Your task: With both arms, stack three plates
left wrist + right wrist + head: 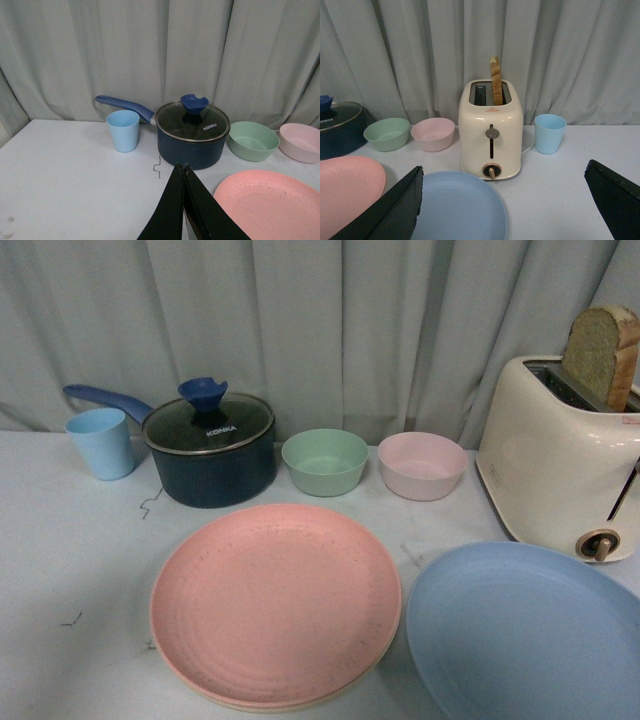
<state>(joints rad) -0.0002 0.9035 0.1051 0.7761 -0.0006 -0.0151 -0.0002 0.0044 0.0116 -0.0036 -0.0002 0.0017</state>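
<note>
Jaws clenched on your left, spread on your right; pink plate (275,600) stacked, blue plate (520,630) needs lifting onto it.

A cream toaster (491,130) holding an upright bread slice (496,82) stands just beyond the light blue plate (460,205). On one side of it is a blue cup (550,133). On the other are a pink bowl (433,134) and a green bowl (386,133), near the pink plate (347,190). The right gripper (504,169) is spread wide.

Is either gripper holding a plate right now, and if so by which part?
Nothing is held. The left gripper is shut on nothing; the right gripper is wide open and empty. The light blue round matte plate lies free on the table.
</note>
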